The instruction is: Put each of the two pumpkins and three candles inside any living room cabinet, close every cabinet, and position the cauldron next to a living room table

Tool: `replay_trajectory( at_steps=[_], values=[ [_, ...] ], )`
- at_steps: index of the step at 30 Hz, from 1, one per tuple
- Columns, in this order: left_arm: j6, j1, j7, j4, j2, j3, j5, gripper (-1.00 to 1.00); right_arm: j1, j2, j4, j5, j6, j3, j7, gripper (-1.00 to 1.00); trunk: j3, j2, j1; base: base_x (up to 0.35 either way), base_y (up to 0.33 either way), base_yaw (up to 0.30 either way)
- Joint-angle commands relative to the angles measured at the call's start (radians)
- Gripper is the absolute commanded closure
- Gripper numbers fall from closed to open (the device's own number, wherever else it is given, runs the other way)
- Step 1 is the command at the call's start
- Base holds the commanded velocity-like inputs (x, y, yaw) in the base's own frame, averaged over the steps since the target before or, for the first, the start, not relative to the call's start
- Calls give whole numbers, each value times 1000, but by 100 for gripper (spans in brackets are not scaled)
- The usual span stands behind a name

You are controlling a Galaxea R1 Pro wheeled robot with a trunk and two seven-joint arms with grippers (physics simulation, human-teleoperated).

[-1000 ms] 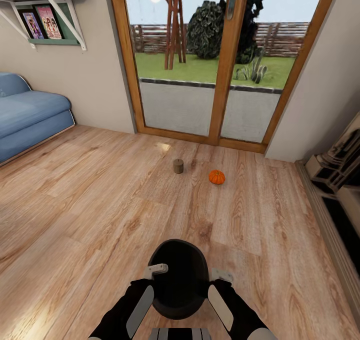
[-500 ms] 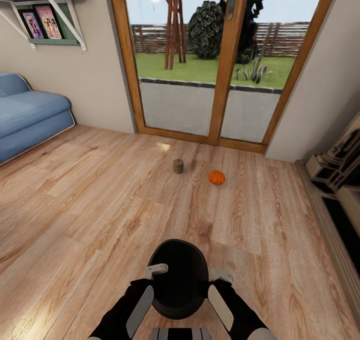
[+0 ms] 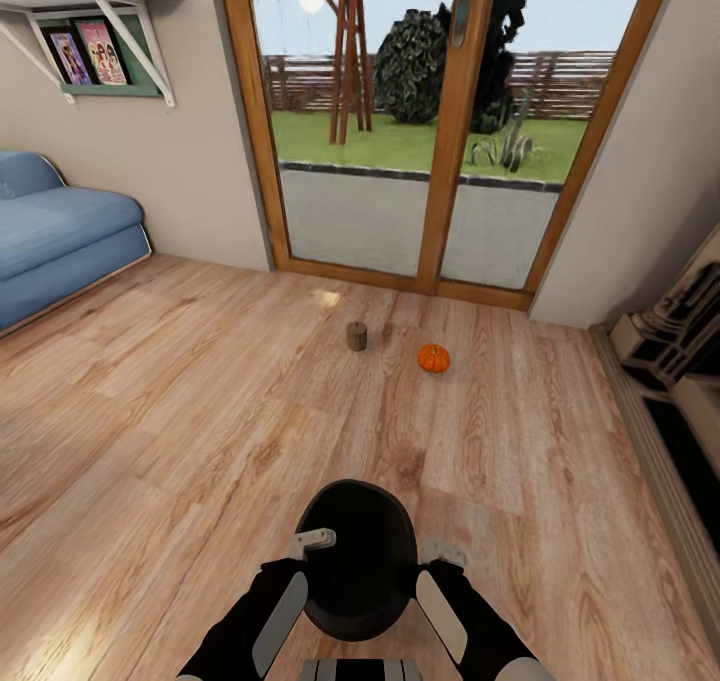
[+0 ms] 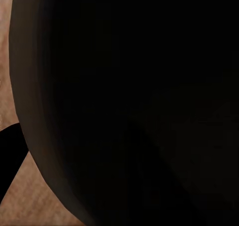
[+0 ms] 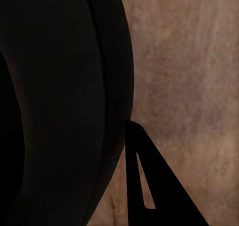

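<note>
The round-bellied matt black cauldron (image 3: pixel 357 559) sits low in front of the robot, held between its two arms above the pale plank wooden floor (image 3: pixel 180 411). The left hand (image 3: pixel 313 538) is at the near-left of the rim and the right hand (image 3: pixel 443 551) at the right flank; in both wrist views the dark wall of the pot (image 4: pixel 139 106) looms right against the camera, and beside it in the right wrist view (image 5: pixel 59 106) a dark finger (image 5: pixel 149 186) stands out against the floor. Both hands look pressed to the pot, yet I cannot tell how wide either one is spread or whether it truly grips the rim. Further off, near the glazed wooden patio doors (image 3: pixel 420 131), a short stubby grey-beige candle (image 3: pixel 356 336) stands upright on the floor and a small bright-orange ribbed pumpkin (image 3: pixel 433 358) rests just beside it to the right, the two apart, not touching. A blue sofa (image 3: pixel 60 241) lies along the left wall. The step in hand seems to be carrying the cauldron toward a low surface that I do not see from here. To do it well, I would keep both arms level and equally pressed so the pot does not tip or slip, turn the base slowly, and steer wide of the candle and pumpkin so they are not knocked.
</note>
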State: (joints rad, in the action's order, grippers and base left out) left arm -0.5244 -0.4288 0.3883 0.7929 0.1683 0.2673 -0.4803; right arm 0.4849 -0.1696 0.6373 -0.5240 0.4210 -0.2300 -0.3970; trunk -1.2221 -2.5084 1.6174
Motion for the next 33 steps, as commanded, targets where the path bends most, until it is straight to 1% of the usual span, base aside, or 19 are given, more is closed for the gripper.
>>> replay_trajectory(
  at_steps=[1,33],
  values=[
    [-4,0,11,2,-1,3,-1,100,0,1,2,-14,-1,-5,-8,100,-1,0,0,0,0,0],
    [-6,0,11,2,-1,1,-3,100,0,4,13,-22,-1,1,-7,100,123,7,-15,0,0,0]
  ],
)
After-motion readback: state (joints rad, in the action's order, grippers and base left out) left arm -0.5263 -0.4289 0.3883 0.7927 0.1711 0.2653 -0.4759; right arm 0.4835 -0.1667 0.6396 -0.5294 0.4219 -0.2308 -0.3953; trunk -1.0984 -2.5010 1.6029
